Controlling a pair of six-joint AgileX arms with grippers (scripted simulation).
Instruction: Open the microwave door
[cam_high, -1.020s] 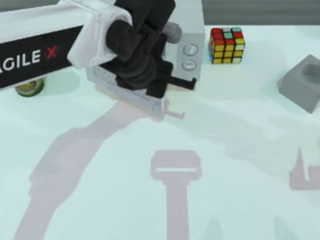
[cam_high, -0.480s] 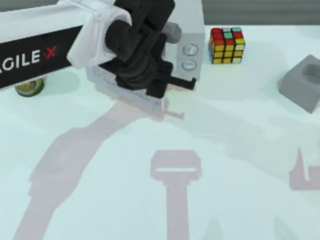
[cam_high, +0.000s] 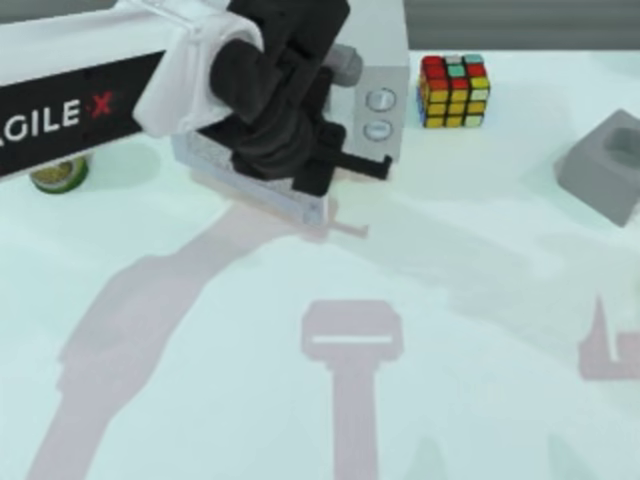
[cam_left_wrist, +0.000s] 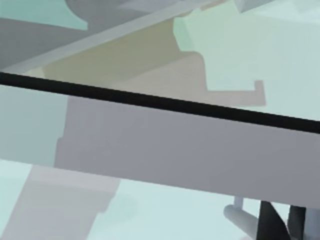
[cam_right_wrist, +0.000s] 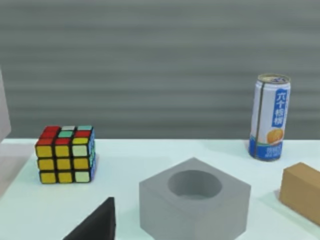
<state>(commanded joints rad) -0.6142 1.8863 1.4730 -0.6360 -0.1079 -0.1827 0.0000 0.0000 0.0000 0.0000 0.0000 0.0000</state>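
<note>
Light grey casing: the microwave (cam_high: 375, 60) is sitting at the far side of the table, left of centre, its two silver knobs (cam_high: 379, 114) facing you on the right-hand panel.
Door: the microwave door (cam_high: 262, 192) is standing ajar, its free edge angled toward the near side; much of it is lying under the arm.
Left gripper: the left gripper (cam_high: 362, 163) is working at the door's front, dark fingers pointing right toward the knob panel. You cannot tell whether the jaws are clenched or released; the wrist is blocking them from above.
Left wrist view: you are seeing a wide grey panel crossed by a dark line, with shadows beyond it and dark fingertips at the bottom right.
Right gripper: it is not appearing from above; only a dark corner (cam_right_wrist: 97, 222) is showing in its own view, parked at the right.
Risk, slip: if the contact on the door is shallow, the fingers are likely to slide off and the door could stop short.
Risk, shove: pushing along the door rather than around its hinge is liable to drag the whole appliance.
Risk, neighbours: the colour cube (cam_high: 453, 90) is standing just right of the casing; a wide sweep could knock it. The grey block (cam_high: 606, 165) is sitting well apart.
</note>
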